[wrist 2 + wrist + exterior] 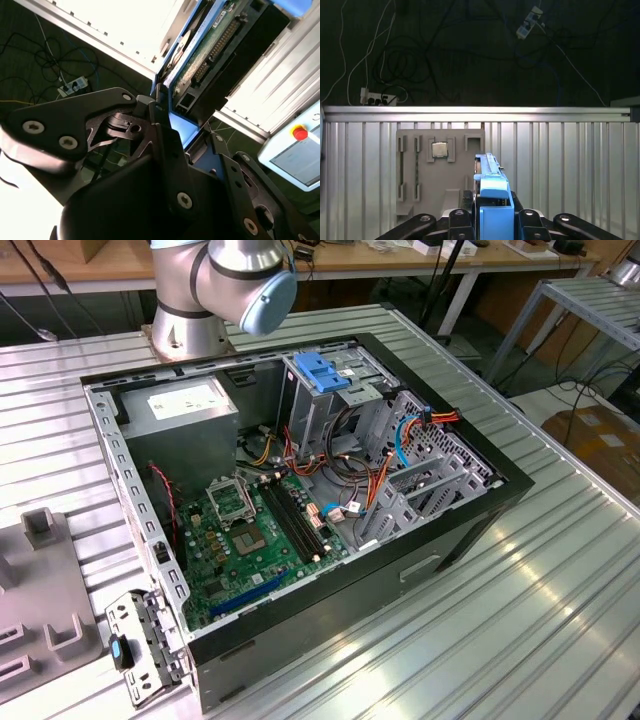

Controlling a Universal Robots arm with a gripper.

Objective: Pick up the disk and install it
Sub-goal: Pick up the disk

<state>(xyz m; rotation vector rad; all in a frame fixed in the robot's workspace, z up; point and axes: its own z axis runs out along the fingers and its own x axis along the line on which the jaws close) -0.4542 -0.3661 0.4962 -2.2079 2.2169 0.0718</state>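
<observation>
My gripper (492,216) is shut on the disk (493,186), which stands edge-on between the black fingers with its blue rail toward the camera. It hangs well above the ribbed metal table. In the second wrist view the disk (212,47) shows its green circuit board, black body and blue rail, with the gripper (187,135) clamped on its near end. In the exterior view the open computer case (460,530) lies on the table, with a metal drive cage (335,405) inside that carries a blue latch (322,370).
A grey fixture tray (440,170) holding a small square chip (439,149) lies on the table under the gripper. Beyond the table edge, cables and power strips (379,99) lie on the dark floor. The case holds a power-supply box (185,405), a motherboard (250,540) and loose wires.
</observation>
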